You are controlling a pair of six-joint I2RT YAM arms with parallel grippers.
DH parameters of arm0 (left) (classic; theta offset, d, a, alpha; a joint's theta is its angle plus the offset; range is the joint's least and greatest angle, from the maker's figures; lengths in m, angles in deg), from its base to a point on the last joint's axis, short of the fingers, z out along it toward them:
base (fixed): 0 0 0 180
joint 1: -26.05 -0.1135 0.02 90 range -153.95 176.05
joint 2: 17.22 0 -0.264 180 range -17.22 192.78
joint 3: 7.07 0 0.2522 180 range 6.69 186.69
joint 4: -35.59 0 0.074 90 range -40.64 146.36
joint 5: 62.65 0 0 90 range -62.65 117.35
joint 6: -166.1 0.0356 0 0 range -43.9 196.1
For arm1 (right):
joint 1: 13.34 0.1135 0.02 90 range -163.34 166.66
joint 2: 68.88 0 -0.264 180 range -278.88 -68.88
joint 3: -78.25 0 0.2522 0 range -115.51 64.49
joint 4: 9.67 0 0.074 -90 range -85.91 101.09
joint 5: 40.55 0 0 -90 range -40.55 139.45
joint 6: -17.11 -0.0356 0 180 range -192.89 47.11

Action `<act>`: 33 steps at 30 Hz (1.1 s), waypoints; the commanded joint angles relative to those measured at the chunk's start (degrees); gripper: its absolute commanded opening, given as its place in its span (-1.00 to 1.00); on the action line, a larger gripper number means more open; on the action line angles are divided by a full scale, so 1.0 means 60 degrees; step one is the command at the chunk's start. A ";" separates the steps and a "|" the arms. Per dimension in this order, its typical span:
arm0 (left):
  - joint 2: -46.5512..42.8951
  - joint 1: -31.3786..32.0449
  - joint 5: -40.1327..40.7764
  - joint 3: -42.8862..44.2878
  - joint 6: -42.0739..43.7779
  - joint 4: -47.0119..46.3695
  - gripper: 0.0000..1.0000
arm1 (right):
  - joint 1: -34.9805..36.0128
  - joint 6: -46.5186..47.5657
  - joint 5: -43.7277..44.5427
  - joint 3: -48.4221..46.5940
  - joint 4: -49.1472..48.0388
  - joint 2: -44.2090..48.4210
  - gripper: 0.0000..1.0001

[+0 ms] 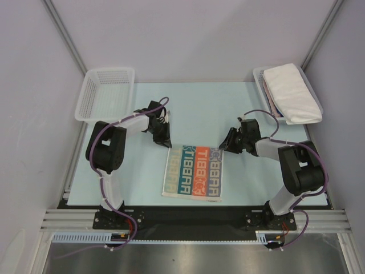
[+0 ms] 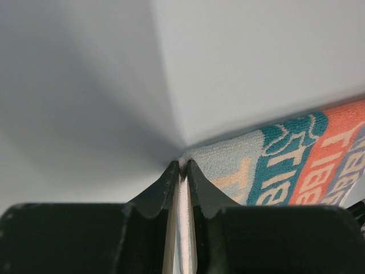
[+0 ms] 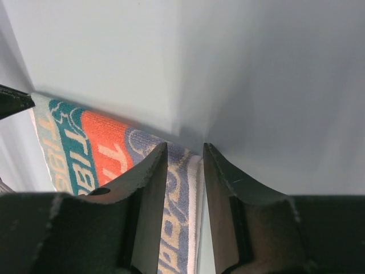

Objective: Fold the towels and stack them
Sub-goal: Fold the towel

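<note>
Here, a lettered towel (image 1: 193, 172) with cream, teal, orange and blue bands lies flat on the pale table (image 1: 199, 108), in the lower middle of the top view, between the two arms. The left gripper (image 1: 165, 141) sits at the towel's upper left corner. In the left wrist view its black fingers (image 2: 165, 188) are pressed almost together, pinching a thin white edge of cloth at their tips, and the towel's printed face (image 2: 285, 165) spreads away toward the right of that frame. The right gripper (image 1: 224, 147) is at the towel's upper right corner. In the right wrist view its fingers (image 3: 149, 171) stand apart with a clear gap, one on either side of the towel's white-edged corner, and the cloth between them lies flat and does not look squeezed. The towel's orange and teal bands (image 3: 102, 148) run off toward the left of that frame. In the upper right of the top view, a folded white towel (image 1: 292, 91) rests in a white mesh basket (image 1: 258, 74), hanging a little over its front rim. A second mesh basket (image 1: 108, 71) stands in the upper left, at the far left corner of the table.
</note>
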 commanded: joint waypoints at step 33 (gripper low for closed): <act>0.0421 0.0063 -0.0077 -0.0174 -0.0260 -0.0537 -0.99 | 0.0187 0.0344 0.0434 -0.0006 0.0767 -0.0164 -0.60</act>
